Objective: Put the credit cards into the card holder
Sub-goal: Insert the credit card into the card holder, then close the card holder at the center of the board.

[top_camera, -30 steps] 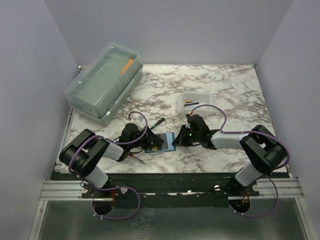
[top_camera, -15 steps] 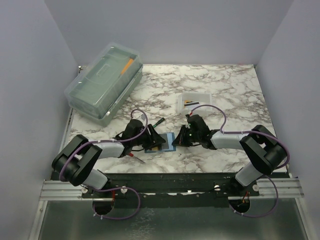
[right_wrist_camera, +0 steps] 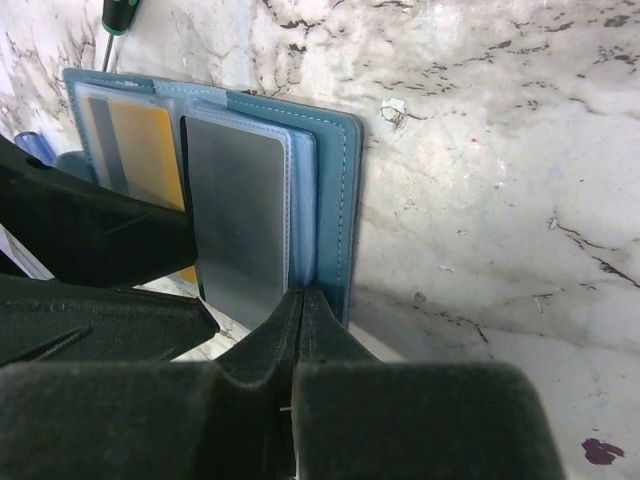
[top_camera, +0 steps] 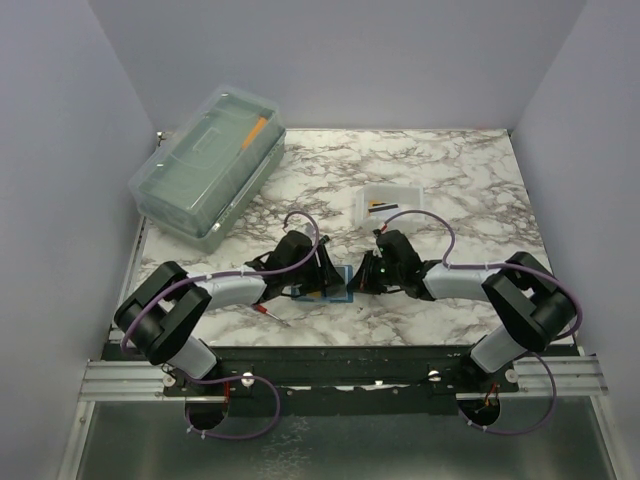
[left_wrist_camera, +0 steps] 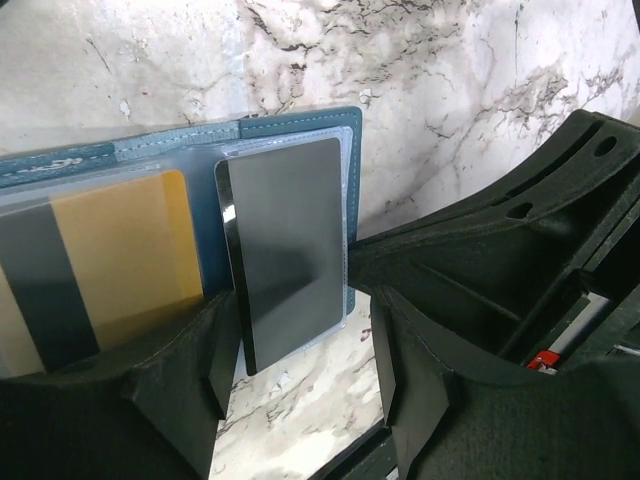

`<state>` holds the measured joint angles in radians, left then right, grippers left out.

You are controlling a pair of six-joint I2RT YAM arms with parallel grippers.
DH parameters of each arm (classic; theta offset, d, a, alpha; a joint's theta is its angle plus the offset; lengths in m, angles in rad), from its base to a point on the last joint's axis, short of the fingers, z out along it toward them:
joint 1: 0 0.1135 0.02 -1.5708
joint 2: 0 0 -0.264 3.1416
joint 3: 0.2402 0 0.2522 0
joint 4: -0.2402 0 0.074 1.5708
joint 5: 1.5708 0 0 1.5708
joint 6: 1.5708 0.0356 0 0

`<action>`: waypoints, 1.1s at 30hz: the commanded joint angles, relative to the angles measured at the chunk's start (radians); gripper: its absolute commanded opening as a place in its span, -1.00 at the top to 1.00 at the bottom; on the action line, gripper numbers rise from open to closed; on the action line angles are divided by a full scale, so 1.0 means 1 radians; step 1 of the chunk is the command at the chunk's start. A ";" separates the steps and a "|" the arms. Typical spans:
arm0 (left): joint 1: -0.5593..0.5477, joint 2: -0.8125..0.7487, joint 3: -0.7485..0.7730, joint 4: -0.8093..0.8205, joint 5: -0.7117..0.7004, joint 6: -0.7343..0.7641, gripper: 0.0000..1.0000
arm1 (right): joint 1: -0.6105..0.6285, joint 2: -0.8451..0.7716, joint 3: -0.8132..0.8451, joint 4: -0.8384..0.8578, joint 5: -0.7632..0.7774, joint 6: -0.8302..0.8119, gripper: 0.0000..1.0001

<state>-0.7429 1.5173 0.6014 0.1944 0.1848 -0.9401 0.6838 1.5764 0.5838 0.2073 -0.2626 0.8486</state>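
- Insertion of the dark grey plastic card (left_wrist_camera: pixel 285 250) into the right-hand clear sleeve of the teal-blue folding card holder (left_wrist_camera: pixel 290 118) is looking like the step in hand. The card is lying mostly inside, with its near end poking a little past the sleeve mouth.
- The holder is lying open on the white marbled surface (top_camera: pixel 450 170) between my two arms, and a yellow-gold card with a dark stripe (left_wrist_camera: pixel 120 250) is sitting in its left sleeve.
- My left claw (left_wrist_camera: pixel 300 345) is standing apart, one finger at each long side of the dark card's near end, gripping nothing.
- My right claw (right_wrist_camera: pixel 298 305) is pressed together at the holder's near edge, seemingly pinching it down.
- I am judging that the right pinch should be firm so the holder is not sliding. The left claw should push straight along the sleeve, with the card flat and parallel to the stitched seam so its corners are not snagging the plastic.
- More cards are waiting in the small translucent white tray (top_camera: pixel 365 200) farther back.
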 commanded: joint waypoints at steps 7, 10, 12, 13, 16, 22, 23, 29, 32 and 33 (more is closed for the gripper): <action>0.043 -0.090 0.061 -0.313 0.032 0.124 -0.30 | 0.014 -0.078 -0.016 -0.163 0.073 -0.017 0.92; 0.069 -0.161 0.095 -0.417 0.058 0.180 -0.33 | 0.014 -0.092 -0.015 -0.183 0.072 -0.033 0.86; 0.098 -0.208 0.109 -0.483 0.062 0.210 -0.35 | 0.013 -0.097 -0.009 -0.197 0.074 -0.046 0.81; 0.118 -0.226 0.113 -0.510 0.061 0.221 -0.36 | 0.014 -0.099 -0.003 -0.200 0.071 -0.053 0.76; 0.173 -0.262 0.119 -0.554 0.040 0.254 -0.38 | 0.015 -0.101 0.004 -0.191 0.053 -0.069 0.64; 0.182 -0.159 0.205 -0.616 -0.100 0.342 -0.86 | 0.016 -0.068 0.020 -0.144 0.003 -0.079 0.55; 0.178 -0.135 0.223 -0.627 -0.137 0.356 -0.88 | 0.016 -0.069 0.017 -0.136 0.001 -0.076 0.54; 0.142 -0.005 0.310 -0.718 -0.282 0.414 -0.73 | 0.016 -0.084 0.006 -0.127 -0.004 -0.071 0.49; 0.141 0.024 0.326 -0.734 -0.342 0.439 -0.59 | 0.016 -0.091 -0.004 -0.127 0.002 -0.070 0.48; 0.142 0.030 0.331 -0.736 -0.349 0.446 -0.52 | 0.016 -0.092 -0.006 -0.123 0.002 -0.067 0.47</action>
<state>-0.5983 1.5196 0.8978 -0.4683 -0.0338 -0.5549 0.6930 1.4960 0.5846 0.0624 -0.2520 0.7914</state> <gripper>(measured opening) 0.814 0.260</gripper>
